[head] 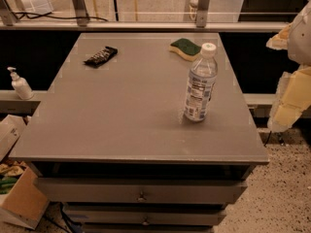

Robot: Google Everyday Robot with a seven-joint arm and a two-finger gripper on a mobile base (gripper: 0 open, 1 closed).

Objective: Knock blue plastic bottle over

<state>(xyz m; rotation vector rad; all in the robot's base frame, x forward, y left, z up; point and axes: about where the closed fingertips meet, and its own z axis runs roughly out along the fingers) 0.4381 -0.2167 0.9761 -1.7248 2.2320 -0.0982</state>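
The blue plastic bottle (199, 83) stands upright on the right half of the grey cabinet top (126, 110). It is clear and bluish, with a white cap and a blue-and-white label. My gripper (291, 76) shows at the right edge of the camera view as white and yellowish parts. It is off the cabinet's right side, well to the right of the bottle and not touching it.
A green-and-yellow sponge (185, 48) lies at the back right of the top, behind the bottle. A dark snack bar (100, 56) lies at the back left. A white pump dispenser (20, 84) stands on a ledge to the left. Cardboard boxes (17, 198) sit on the floor at left.
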